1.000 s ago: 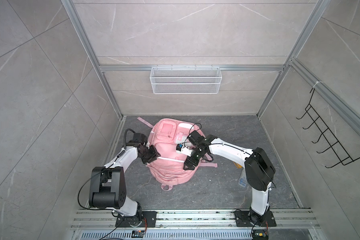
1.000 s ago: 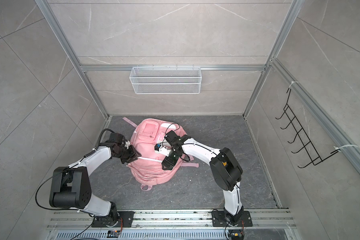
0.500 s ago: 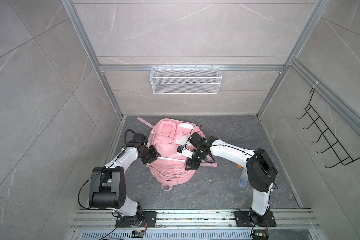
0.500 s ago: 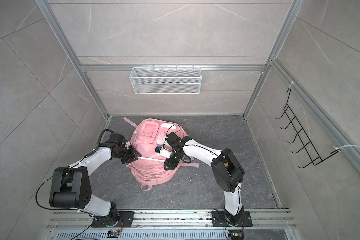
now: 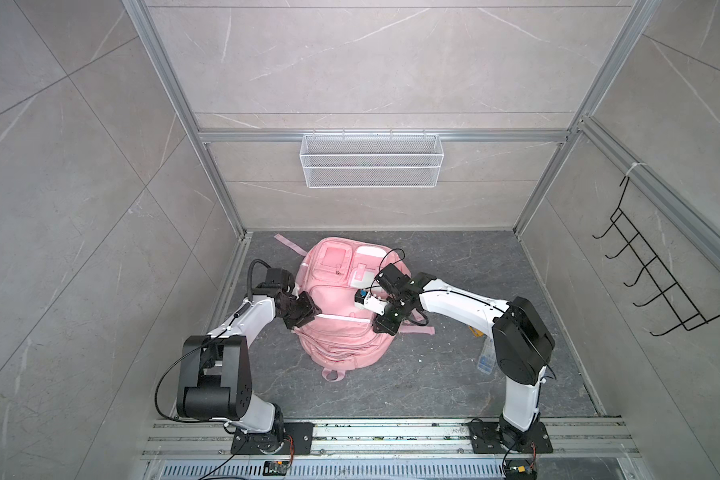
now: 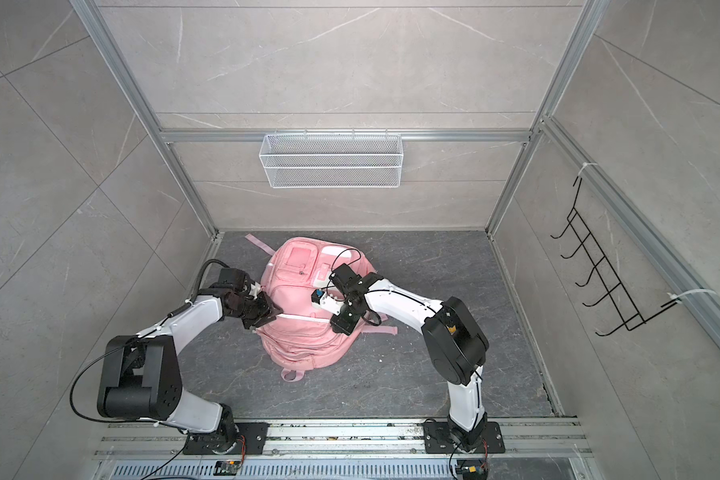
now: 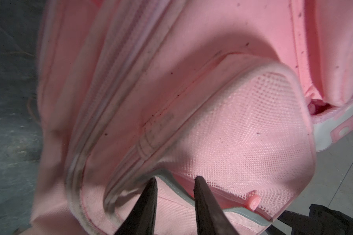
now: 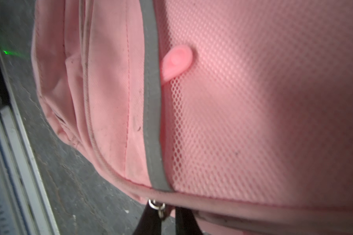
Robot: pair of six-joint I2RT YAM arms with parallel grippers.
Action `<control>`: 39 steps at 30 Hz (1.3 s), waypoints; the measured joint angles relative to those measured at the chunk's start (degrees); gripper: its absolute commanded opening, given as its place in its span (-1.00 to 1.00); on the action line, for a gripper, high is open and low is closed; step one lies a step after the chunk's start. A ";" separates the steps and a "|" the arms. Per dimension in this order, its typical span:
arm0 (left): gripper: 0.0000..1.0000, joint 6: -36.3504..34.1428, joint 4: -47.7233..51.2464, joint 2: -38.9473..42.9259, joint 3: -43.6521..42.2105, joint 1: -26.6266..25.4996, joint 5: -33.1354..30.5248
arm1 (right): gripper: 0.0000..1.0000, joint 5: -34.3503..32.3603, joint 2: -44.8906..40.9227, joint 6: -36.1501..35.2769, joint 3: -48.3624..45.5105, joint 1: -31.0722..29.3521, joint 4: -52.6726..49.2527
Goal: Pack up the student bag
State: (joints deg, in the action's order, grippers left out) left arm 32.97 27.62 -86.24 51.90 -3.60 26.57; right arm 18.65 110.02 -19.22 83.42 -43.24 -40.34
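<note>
The student bag (image 5: 341, 332) (image 6: 304, 336), pink with white strips, lies on the dark floor between both arms. At its left side my left gripper (image 5: 310, 318) (image 6: 273, 316) is part open at the fabric. In the left wrist view that gripper's fingers stand apart over the pink cloth by the grey-edged mesh pocket (image 7: 243, 132). My right gripper (image 5: 381, 328) (image 6: 337, 328) presses on the bag's right side. In the right wrist view it (image 8: 167, 209) is shut on a small metal zipper pull (image 8: 156, 204) at the seam below the mesh panel (image 8: 253, 101).
A white wire basket (image 5: 371, 160) hangs on the back wall and a black hook rack (image 5: 657, 282) on the right wall. A clear case (image 5: 485, 357) lies on the floor by the right arm. A loose pink strap (image 5: 289, 245) trails toward the back left corner.
My right gripper has closed from wide open onto the zipper pull and shifted slightly along the bag's right side. The left gripper and the bag have held still.
</note>
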 measured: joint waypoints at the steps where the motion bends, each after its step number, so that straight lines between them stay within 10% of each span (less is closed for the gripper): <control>1: -0.35 0.00 0.00 0.26 -0.28 0.00 0.24 | -1.00 -0.70 -0.22 0.31 -0.55 -0.13 0.42; 11: -0.35 -4.59 5.51 9.09 -3.13 -1.66 2.23 | -1.00 -4.00 -3.32 7.69 -3.17 4.48 2.03; 20: -0.16 -14.84 12.37 14.91 5.95 -19.96 0.13 | -1.00 -10.97 -3.28 11.67 -1.11 8.98 -0.46; 31: 0.42 -26.12 10.80 -6.32 20.41 -21.88 -0.79 | -1.00 -9.20 -1.22 16.90 1.46 10.62 -4.37; 39: 0.31 -32.20 10.64 -14.27 23.52 -23.54 1.33 | -1.00 -9.27 -0.20 18.64 4.00 11.30 -6.82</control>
State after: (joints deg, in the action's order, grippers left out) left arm 0.78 38.26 -100.51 75.42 -27.14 27.90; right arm 9.39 109.82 -0.58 87.42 -31.94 -47.16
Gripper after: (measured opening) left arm 0.689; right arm 0.076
